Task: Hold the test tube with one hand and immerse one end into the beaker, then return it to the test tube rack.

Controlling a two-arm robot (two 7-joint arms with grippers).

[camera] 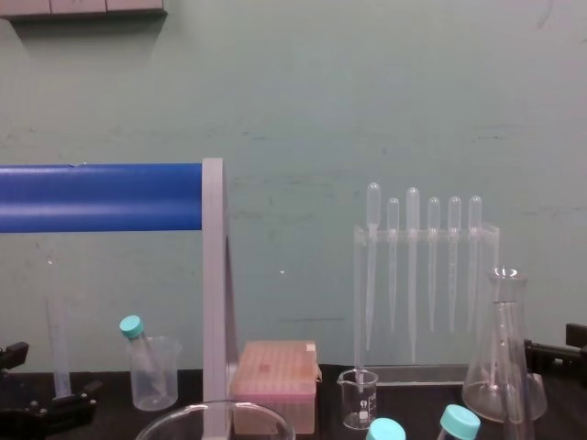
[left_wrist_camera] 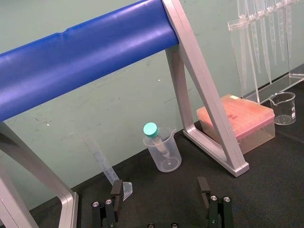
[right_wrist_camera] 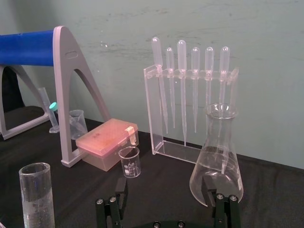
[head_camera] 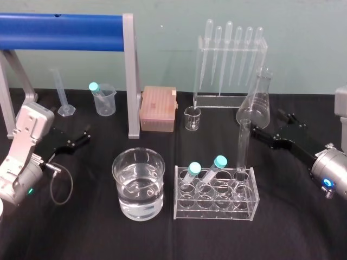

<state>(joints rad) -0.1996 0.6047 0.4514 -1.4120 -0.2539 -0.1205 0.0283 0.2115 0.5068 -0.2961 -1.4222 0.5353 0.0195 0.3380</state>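
Right gripper [head_camera: 267, 123] low over the table's right side, fingers spread apart, nothing between them; the right wrist view [right_wrist_camera: 164, 190] confirms the gap is bare. Nearer fingertip sits just beside the test tube [head_camera: 243, 146]. From the head view contact is hard to judge, but the tube looks outside the jaws and probably untouched. Test tube stands upright in the back right hole of the clear test tube rack [head_camera: 214, 214], open rim well above the rack top; its upper part also shows off to one side in the right wrist view [right_wrist_camera: 34, 194]. Two teal-capped tubes [head_camera: 193, 170] lean in the same rack, further left. Just behind the tube, a conical flask [head_camera: 255, 105]; behind that, a pipette stand [head_camera: 230, 59]. The beaker [head_camera: 138, 184] sits just left of the rack, about half full of clear liquid, close to the rack but not touching it. Left gripper [head_camera: 85, 135] parked low at the table's left, fingers apart and empty, pointing toward a small plastic beaker [left_wrist_camera: 164, 152] that holds one capped tube. Black cloth [head_camera: 81, 227] covers the table.
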